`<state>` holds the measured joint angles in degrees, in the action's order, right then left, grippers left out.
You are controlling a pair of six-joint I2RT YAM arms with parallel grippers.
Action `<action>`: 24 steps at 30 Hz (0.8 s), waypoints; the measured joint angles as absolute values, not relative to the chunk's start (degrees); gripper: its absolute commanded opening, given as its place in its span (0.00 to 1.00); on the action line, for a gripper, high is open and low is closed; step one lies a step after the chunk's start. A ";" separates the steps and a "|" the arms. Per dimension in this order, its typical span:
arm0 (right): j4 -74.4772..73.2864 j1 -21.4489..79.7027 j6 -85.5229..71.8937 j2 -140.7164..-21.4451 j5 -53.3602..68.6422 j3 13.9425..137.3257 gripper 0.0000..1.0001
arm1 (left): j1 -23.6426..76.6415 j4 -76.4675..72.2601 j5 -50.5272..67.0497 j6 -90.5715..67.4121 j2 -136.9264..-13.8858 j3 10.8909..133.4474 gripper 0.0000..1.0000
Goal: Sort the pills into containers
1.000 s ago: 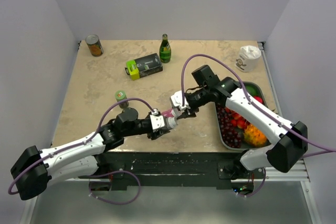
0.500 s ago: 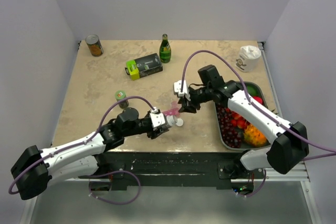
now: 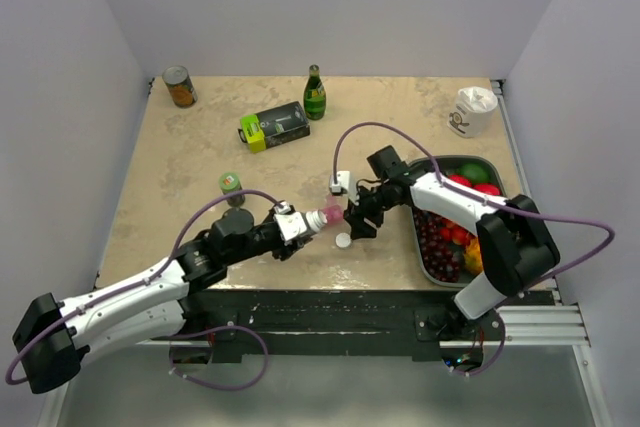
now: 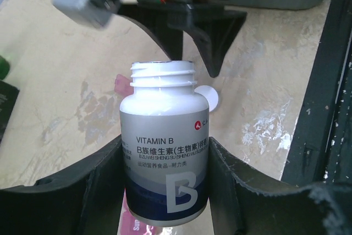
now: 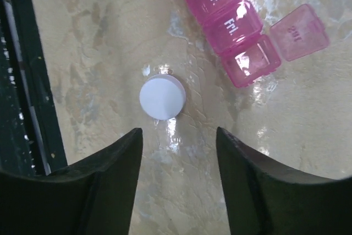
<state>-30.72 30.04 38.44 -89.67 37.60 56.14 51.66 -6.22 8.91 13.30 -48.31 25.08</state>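
Observation:
My left gripper (image 4: 165,146) is shut on a white Vitamin B pill bottle (image 4: 165,158), upright in its wrist view and uncapped; in the top view the bottle (image 3: 312,219) points right. Its white cap (image 5: 162,96) lies flat on the table, also in the top view (image 3: 343,240). My right gripper (image 5: 177,136) is open and empty just above the table, next to the cap. The pink containers strip (image 5: 220,1) lies beyond the cap; its end compartment (image 5: 250,61) is open with the lid flipped back, and the others I see are closed. No pills show.
A dark fruit tray (image 3: 445,160) stands at the right. At the back are a can (image 3: 180,87), a green bottle (image 3: 315,93), a green-black box (image 3: 275,127) and a white cup (image 3: 472,110). A small green-capped jar (image 3: 231,185) stands just behind the left arm.
My right gripper left the bottle's top, moved back and then came down low beside the cap. The cap is off and lies on the table. My left arm shifted the bottle slightly.

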 measured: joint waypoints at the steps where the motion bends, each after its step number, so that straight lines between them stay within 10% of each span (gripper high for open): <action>1: -29.80 31.07 38.33 -90.43 35.90 55.59 0.69 | 51.66 -5.61 8.23 13.37 -47.68 25.08 0.00; 24: -21.19 43.79 37.87 -96.44 21.91 53.78 0.66 | 51.51 1.56 -2.42 17.15 -31.16 24.47 0.00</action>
